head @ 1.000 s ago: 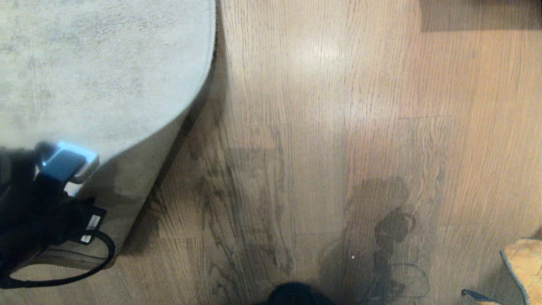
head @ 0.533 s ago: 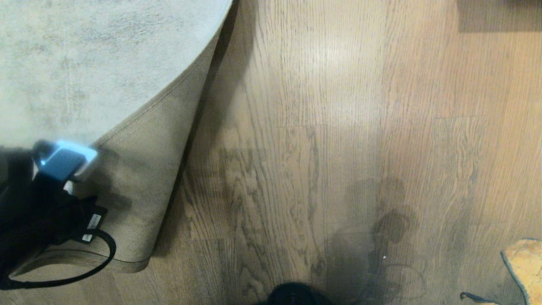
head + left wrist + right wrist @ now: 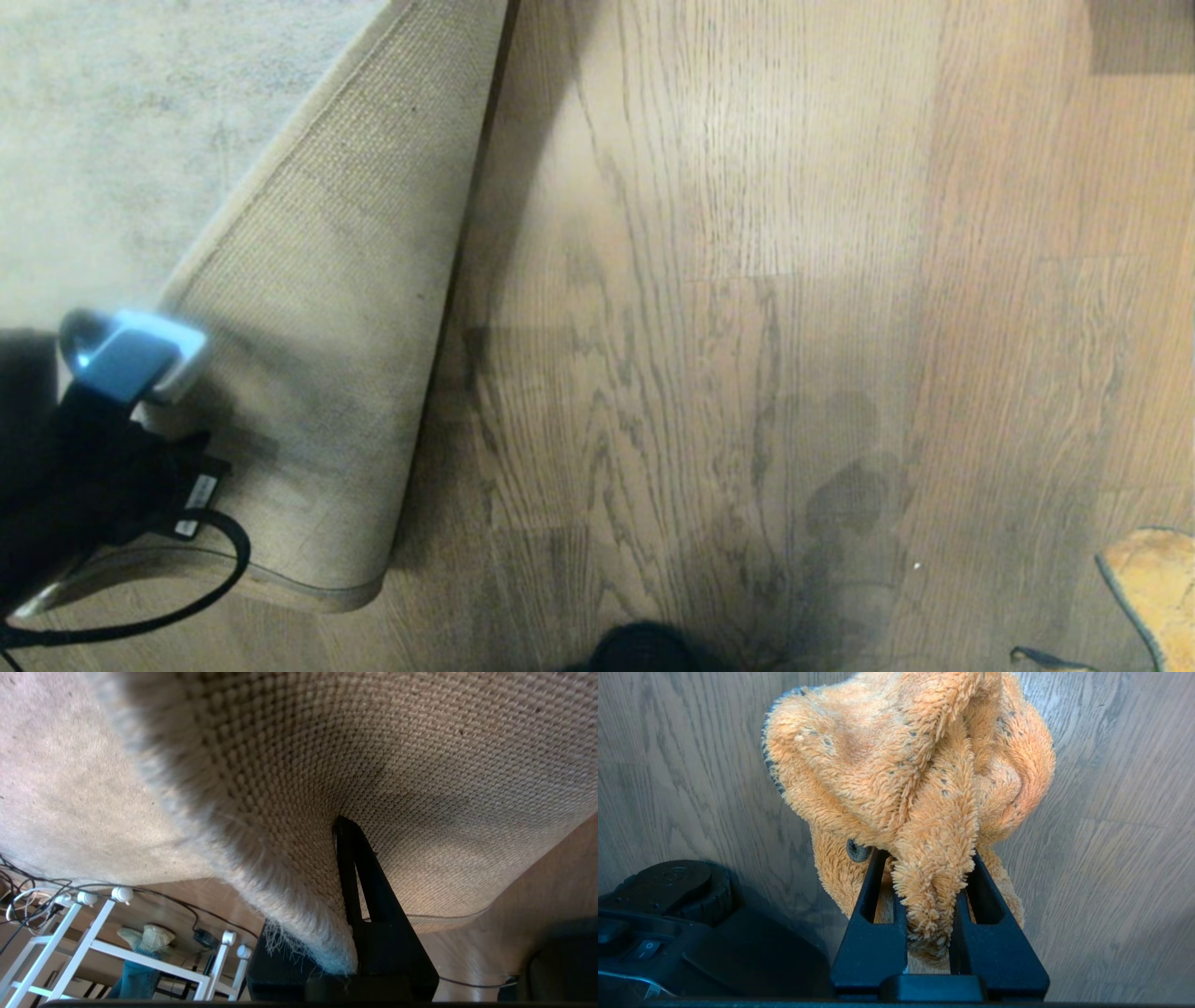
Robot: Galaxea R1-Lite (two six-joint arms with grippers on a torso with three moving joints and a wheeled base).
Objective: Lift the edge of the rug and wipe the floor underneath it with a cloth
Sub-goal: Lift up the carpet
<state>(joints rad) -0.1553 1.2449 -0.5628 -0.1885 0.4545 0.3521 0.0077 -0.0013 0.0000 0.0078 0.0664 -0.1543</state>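
rug edge point(image 3: 308, 308) folded further back | left pincer point(image 3: 336, 833) clamps it | raised

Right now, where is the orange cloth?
The cloth is pinched in the right gripper above bare floor, at the head view's lower right corner, away from the lifted rug edge.

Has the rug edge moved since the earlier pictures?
Yes. The rug edge has folded back further, exposing more tan backing, while the left gripper stays at the same spot in the head view.
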